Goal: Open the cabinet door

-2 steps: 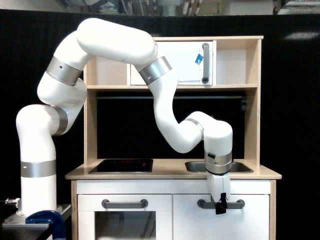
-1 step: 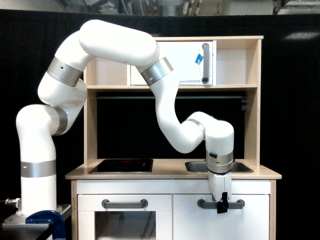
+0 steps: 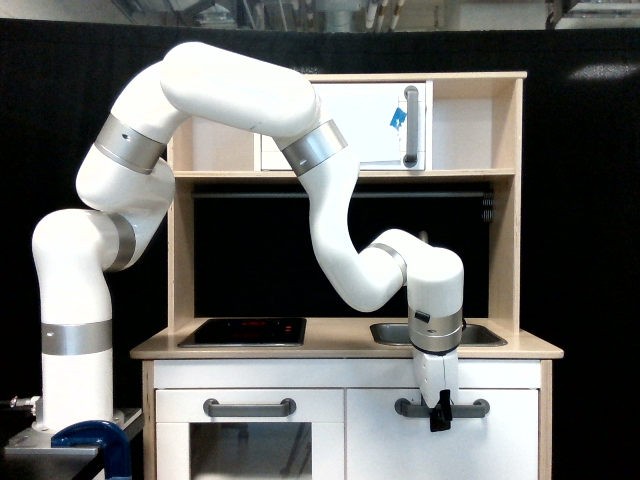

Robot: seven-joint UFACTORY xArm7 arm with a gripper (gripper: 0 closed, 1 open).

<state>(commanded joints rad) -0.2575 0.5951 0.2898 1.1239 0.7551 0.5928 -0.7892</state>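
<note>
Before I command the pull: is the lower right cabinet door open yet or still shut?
Shut. The cabinet door sits flush with the oven door; the gripper is at its handle.

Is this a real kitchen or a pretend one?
It looks like a toy play kitchen set up in a robot lab. There is a small stove top, a little sink and a cabinet door with a grey handle, with a big white robot arm and a black curtain behind.

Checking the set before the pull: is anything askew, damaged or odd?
Only the blue tape on the upper white door with the vertical handle looks improvised. The plain white cabinet door sits flush, with the gripper at its grey bar handle.
</note>
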